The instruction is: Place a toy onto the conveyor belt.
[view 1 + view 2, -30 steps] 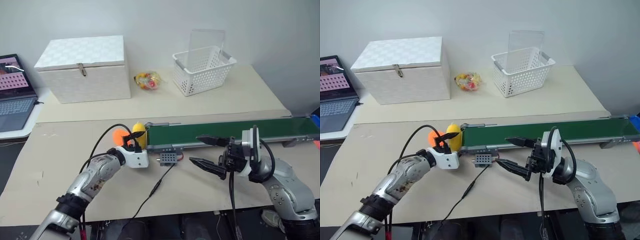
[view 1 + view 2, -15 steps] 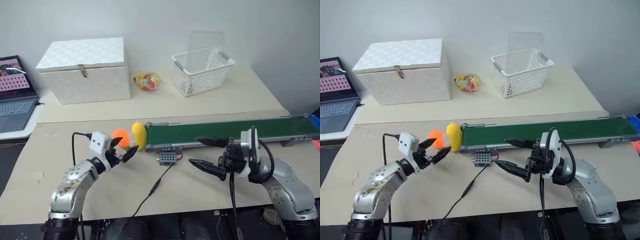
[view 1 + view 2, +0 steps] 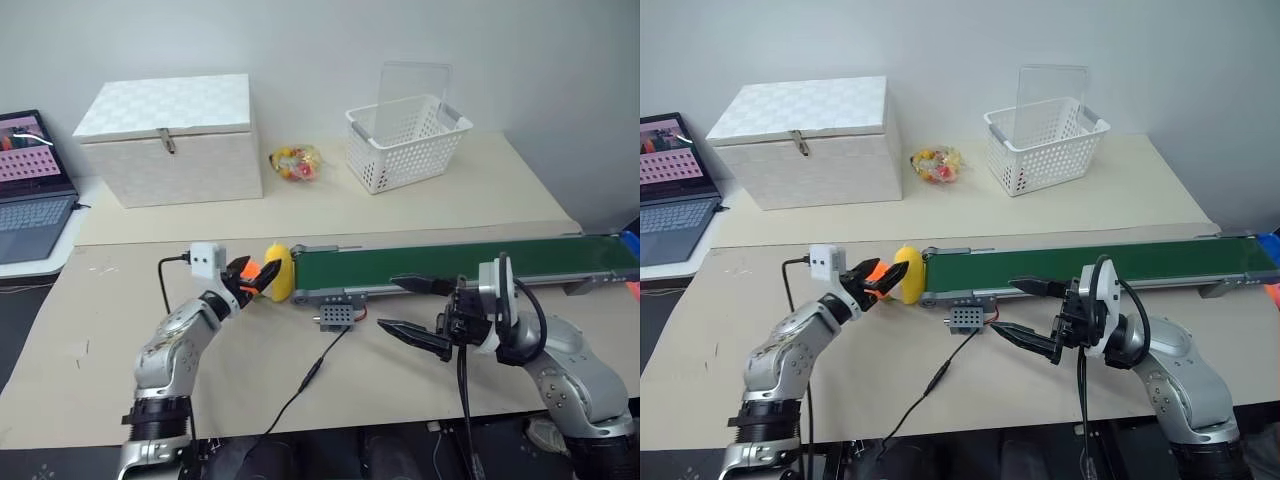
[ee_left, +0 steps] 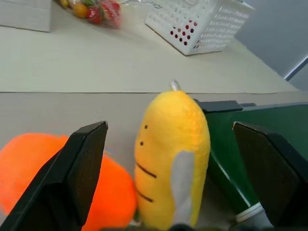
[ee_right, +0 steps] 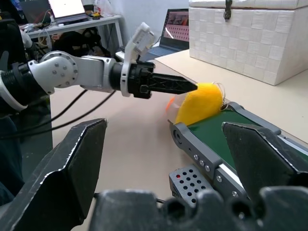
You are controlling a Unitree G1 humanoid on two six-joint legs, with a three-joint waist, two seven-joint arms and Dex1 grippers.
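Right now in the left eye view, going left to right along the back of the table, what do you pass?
Laptop → white lidded box → bag of toy fruit → white perforated basket.

Beige table (image 3: 480,190) carries conveyor belt (image 3: 470,262), toys, box.

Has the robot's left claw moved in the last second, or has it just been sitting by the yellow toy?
Yes. The left gripper has swung out and back in, and now sits farther from the conveyor belt's motor box, open around the yellow toy.
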